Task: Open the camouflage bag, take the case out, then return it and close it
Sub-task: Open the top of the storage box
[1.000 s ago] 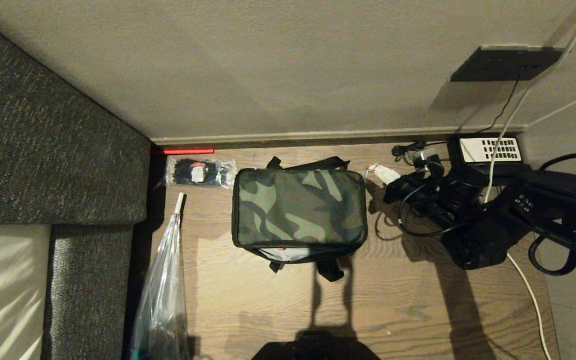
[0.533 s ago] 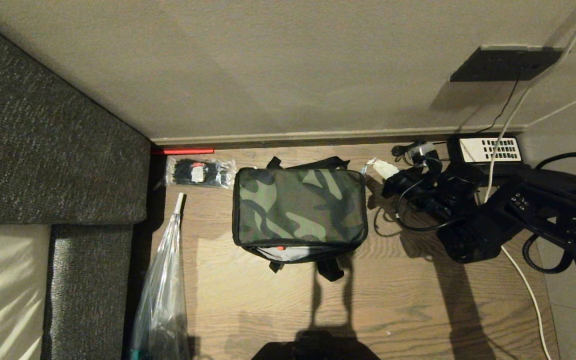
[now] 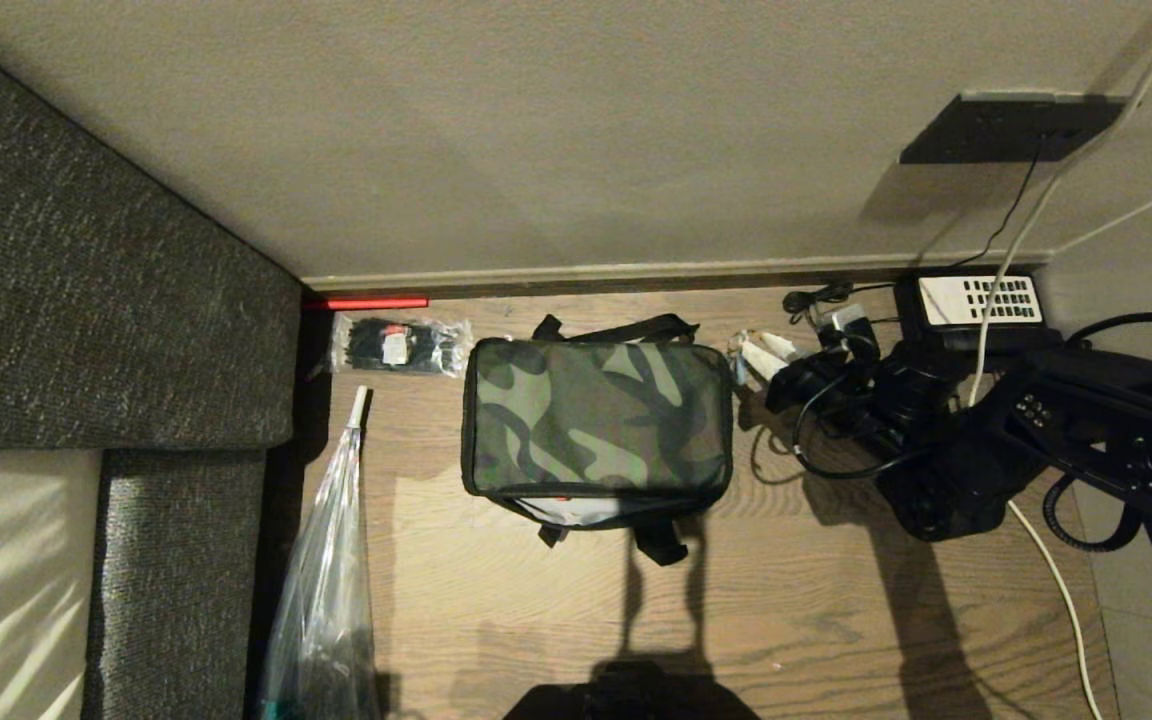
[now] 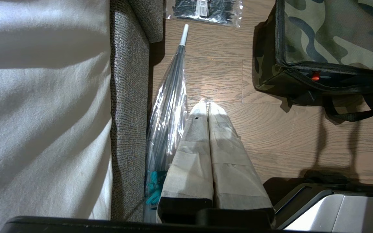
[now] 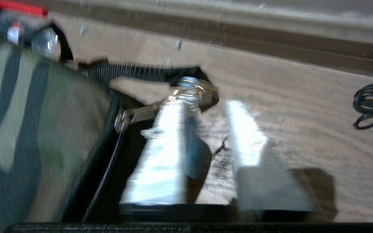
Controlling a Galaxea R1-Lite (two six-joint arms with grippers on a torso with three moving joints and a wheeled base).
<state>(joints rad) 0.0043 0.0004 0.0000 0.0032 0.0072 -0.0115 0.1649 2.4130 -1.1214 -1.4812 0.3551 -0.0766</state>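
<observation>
The camouflage bag (image 3: 596,415) lies flat on the wooden floor with its lid down. A thin gap shows along its near edge. My right gripper (image 3: 764,356) is at the bag's right end, low over the floor, open. In the right wrist view the gripper (image 5: 207,103) has the light blue zipper clip (image 5: 194,152) resting against the inner face of one finger, and the metal zipper pull (image 5: 138,113) runs from it to the bag's corner (image 5: 28,129). The case is hidden. My left gripper (image 4: 207,105) hangs shut and empty over the floor near the bag (image 4: 332,32).
A grey sofa (image 3: 86,300) stands on the left, with a wrapped umbrella (image 3: 326,580) lying beside it. A clear packet of black cable ties (image 3: 399,345) lies by the skirting board (image 3: 636,272). At the back right are a black telephone (image 3: 981,300) and loose cables (image 3: 816,440).
My right gripper's fingers, shut at the bag's right end before, now stand apart. The bag has barely shifted. The left arm has not moved.
</observation>
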